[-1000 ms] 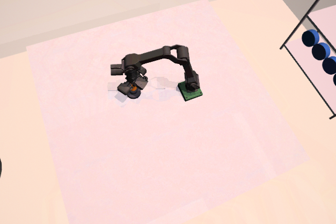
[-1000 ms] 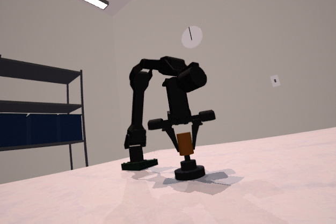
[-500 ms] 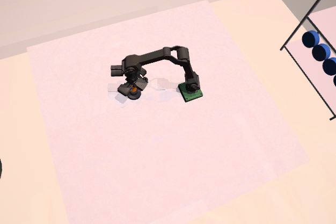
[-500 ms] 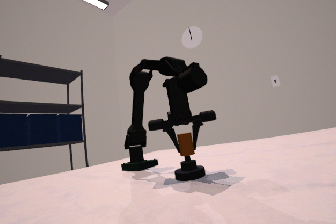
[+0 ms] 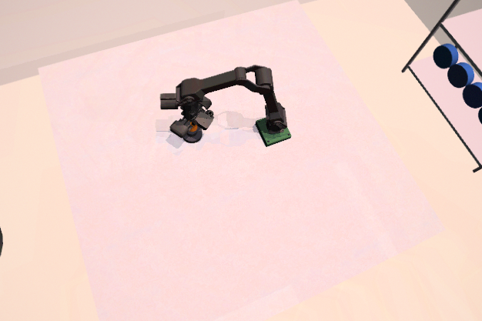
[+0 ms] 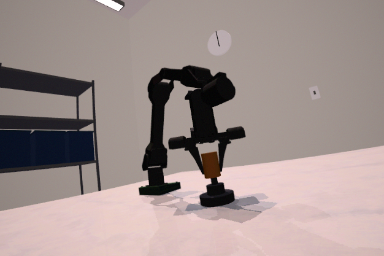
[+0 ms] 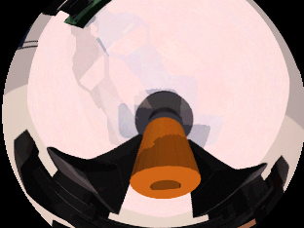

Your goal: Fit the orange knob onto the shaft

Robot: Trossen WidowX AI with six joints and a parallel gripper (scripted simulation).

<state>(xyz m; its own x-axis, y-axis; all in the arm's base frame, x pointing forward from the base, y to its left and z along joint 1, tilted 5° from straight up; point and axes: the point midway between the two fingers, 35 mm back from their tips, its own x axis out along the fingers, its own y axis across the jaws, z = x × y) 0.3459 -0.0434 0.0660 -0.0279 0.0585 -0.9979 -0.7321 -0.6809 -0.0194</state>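
The orange knob (image 5: 192, 127) (image 6: 210, 164) (image 7: 166, 146) is held over the round pedestal (image 5: 192, 138) (image 6: 217, 198) (image 7: 146, 113), nearly upright with a slight lean in the exterior view. My gripper (image 6: 211, 171) is shut on the knob, one finger on each side. A short length of the dark shaft (image 6: 214, 181) shows between the knob's lower end and the pedestal's upper step. Whether the shaft's tip is inside the knob or only touches its underside cannot be told. The D-shaped hole (image 7: 166, 185) shows in the knob's top face. The shaft's flat side is hidden.
The arm's green base plate (image 5: 273, 138) (image 6: 159, 188) stands to one side of the pedestal. A shelf rack (image 5: 443, 125) (image 6: 96, 141) with blue bins (image 6: 49, 148) is in the background, away from the arm.
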